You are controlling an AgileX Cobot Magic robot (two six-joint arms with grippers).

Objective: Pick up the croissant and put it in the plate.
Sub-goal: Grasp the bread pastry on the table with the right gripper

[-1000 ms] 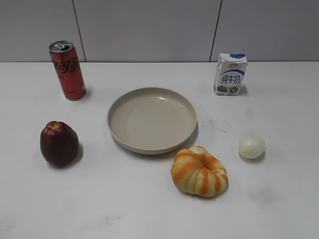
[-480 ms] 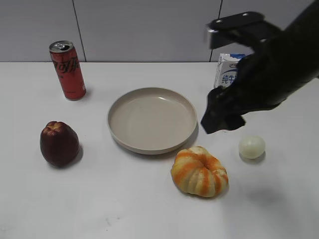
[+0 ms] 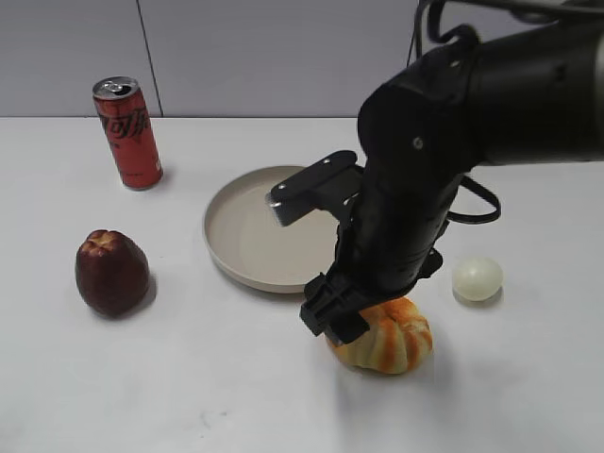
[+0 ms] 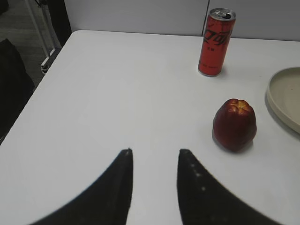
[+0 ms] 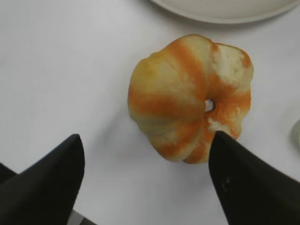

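The croissant (image 3: 392,342), ridged with orange and cream stripes, lies on the white table in front of the beige plate (image 3: 241,231). My right arm hangs over it in the exterior view and hides its upper part. In the right wrist view the croissant (image 5: 187,98) lies just beyond my right gripper (image 5: 147,145), which is wide open, its right finger near the pastry's edge. The plate rim (image 5: 220,16) shows at the top. My left gripper (image 4: 153,153) is open and empty over bare table, left of the plate's edge (image 4: 281,96).
A dark red apple-like fruit (image 3: 111,272) sits at the left, also in the left wrist view (image 4: 234,124). A red can (image 3: 126,132) stands at the back left (image 4: 215,41). A small pale egg-like ball (image 3: 477,278) lies right of the croissant.
My right arm came in from the upper right and dropped down over the croissant. It now hides the milk carton. The objects have not moved.
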